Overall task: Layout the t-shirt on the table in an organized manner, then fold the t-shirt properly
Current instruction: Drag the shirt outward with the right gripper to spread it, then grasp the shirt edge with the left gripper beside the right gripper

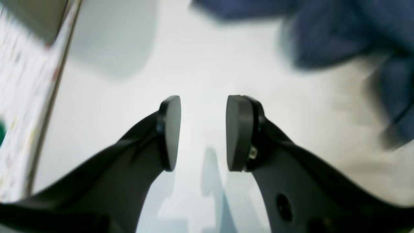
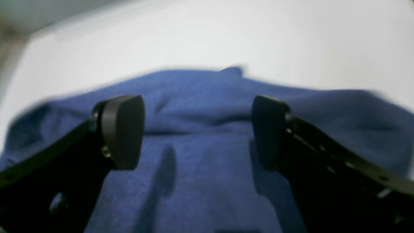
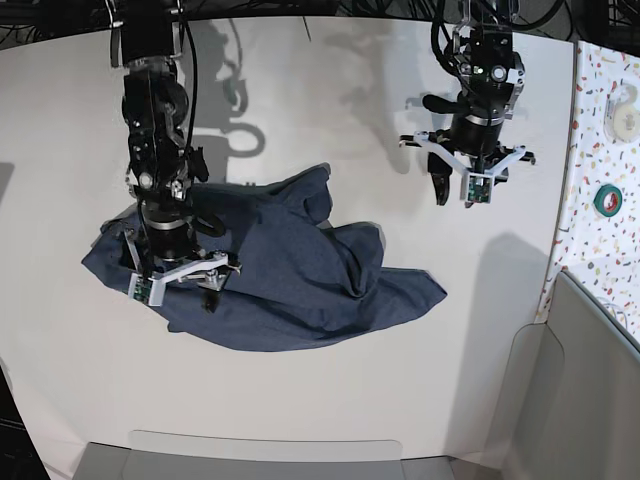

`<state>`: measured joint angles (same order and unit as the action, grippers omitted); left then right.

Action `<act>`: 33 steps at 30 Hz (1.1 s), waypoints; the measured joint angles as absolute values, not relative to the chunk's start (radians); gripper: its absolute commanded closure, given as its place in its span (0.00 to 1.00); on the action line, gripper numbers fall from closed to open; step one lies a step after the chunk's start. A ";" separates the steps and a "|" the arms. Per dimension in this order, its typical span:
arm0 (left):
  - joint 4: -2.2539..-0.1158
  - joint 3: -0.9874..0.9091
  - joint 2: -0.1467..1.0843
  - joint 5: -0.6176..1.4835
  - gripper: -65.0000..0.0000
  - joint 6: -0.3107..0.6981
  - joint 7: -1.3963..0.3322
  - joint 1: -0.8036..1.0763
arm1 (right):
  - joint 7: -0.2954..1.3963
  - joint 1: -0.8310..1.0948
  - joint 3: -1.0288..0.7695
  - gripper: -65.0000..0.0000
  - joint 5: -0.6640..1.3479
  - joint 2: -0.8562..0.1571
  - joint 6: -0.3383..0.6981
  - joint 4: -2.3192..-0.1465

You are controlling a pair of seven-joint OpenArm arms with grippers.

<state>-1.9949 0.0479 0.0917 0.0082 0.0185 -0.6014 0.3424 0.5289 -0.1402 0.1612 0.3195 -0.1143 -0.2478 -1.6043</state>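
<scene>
- On the table (image 3: pixel 330 400), one t-shirt (image 3: pixel 290 280) lies crumpled in a single heap, left of middle in the base view, plain navy side up; no lettering shows.
- Two arms are in view, each with one gripper.
- Right gripper (image 2: pixel 197 132): it hangs over the left part of the heap, pads wide apart, cloth under them and nothing held between. The fingertips do not touch the cloth.
- Left gripper (image 1: pixel 203 132): over bare table, well apart from the shirt, its two pads (image 1: pixel 238 132) parted by a narrow gap and holding nothing. In its wrist view the shirt (image 1: pixel 326 35) shows blurred at the upper right.
- Beside the table, on the base view's right edge, one narrow speckled surface (image 3: pixel 600 140) carries two rolls: a white roll (image 3: pixel 625 108) and a green roll (image 3: pixel 606 199).
- One grey bin (image 3: pixel 585 390) stands at the lower right corner, and a second grey tray edge (image 3: pixel 260 455) runs along the bottom.
</scene>
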 measured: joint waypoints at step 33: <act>-1.808 0.170 0.030 0.536 1.00 0.008 -1.021 -0.042 | 0.649 -0.120 -0.065 1.00 -0.024 -0.191 -0.171 -1.577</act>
